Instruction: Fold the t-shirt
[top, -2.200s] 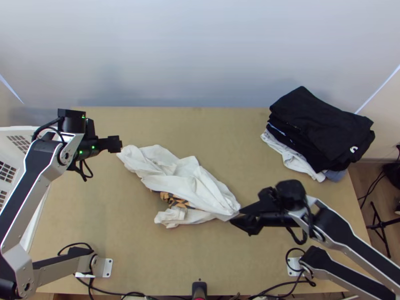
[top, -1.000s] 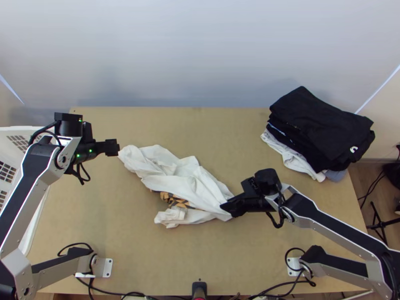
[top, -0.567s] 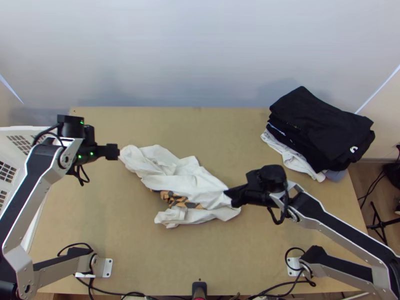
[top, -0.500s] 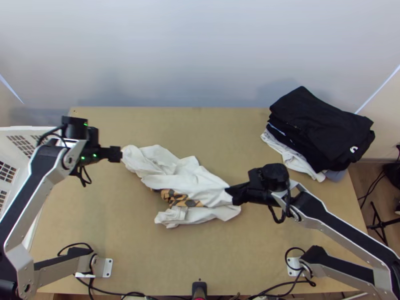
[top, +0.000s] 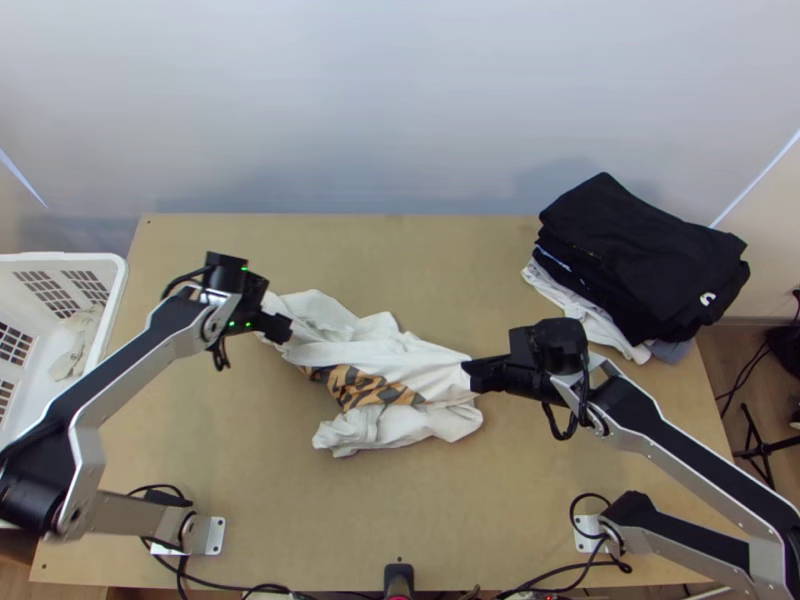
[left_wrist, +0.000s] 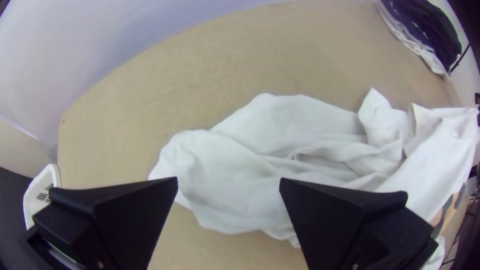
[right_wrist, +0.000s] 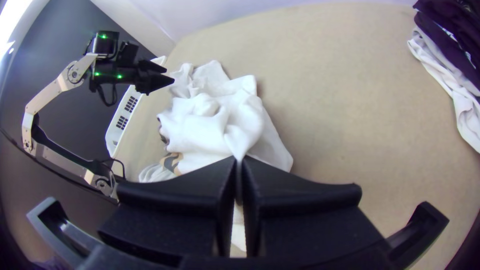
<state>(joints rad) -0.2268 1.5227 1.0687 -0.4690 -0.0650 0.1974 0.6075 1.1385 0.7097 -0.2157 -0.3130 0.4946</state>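
The white t-shirt (top: 385, 345) lies bunched across the middle of the table, an orange-and-black patterned part (top: 370, 388) showing on its near side. Over its far left end is my left gripper (top: 285, 328); in the left wrist view the left gripper (left_wrist: 228, 185) stands open above the white cloth (left_wrist: 260, 165), with none of it pinched. At the shirt's right end, my right gripper (top: 470, 375) holds a gathered bit of it. The right wrist view has the right gripper (right_wrist: 239, 162) shut on a narrow fold of the shirt (right_wrist: 220, 125).
A stack of folded dark and light clothes (top: 640, 265) sits at the table's far right. At the left edge stands a white basket (top: 115, 290) with a light cloth inside. Bare table (top: 400, 520) lies between the arms' bases.
My left gripper has moved right, over the shirt's left end. The right gripper took hold after shifting up and left, then drew slightly right; more of the patterned part shows.
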